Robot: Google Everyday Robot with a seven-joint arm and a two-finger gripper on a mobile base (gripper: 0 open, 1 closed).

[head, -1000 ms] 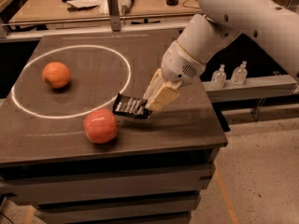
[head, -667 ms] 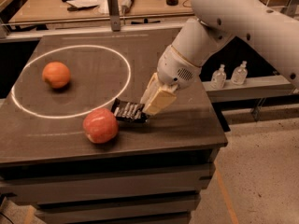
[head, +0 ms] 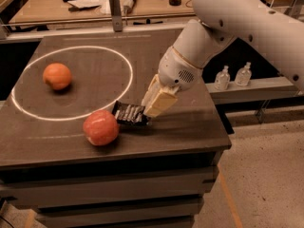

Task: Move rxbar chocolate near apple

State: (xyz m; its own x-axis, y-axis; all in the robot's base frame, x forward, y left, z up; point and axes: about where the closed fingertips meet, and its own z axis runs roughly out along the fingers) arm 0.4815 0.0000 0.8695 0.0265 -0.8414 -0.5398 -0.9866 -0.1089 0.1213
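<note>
**Robot gripper at a snack bar beside an apple**

A dark tabletop (head: 185, 132) is seen from above and in front, with a thin white circle (head: 124, 61) painted on its left half. A red-pink apple (head: 100, 127) sits on the near edge of that circle, at about its 6 o'clock. A small black snack bar (head: 129, 113) with pale lettering lies flat on the table just beside the apple, at the apple's 2 o'clock; whether the two touch cannot be told.

A thick white robot arm (head: 223, 23) reaches down from the 1 o'clock corner of the view. Its cream-coloured gripper (head: 151, 114) slants down and to the left, and its tip meets the 3 o'clock end of the snack bar. Whether the gripper is clamped on the bar or loose around it cannot be told.

A smaller orange (head: 57, 76) rests inside the circle, well apart from the apple, at the apple's 11 o'clock. Two small clear bottles (head: 232, 77) stand on a ledge off the table at 3 o'clock.
</note>
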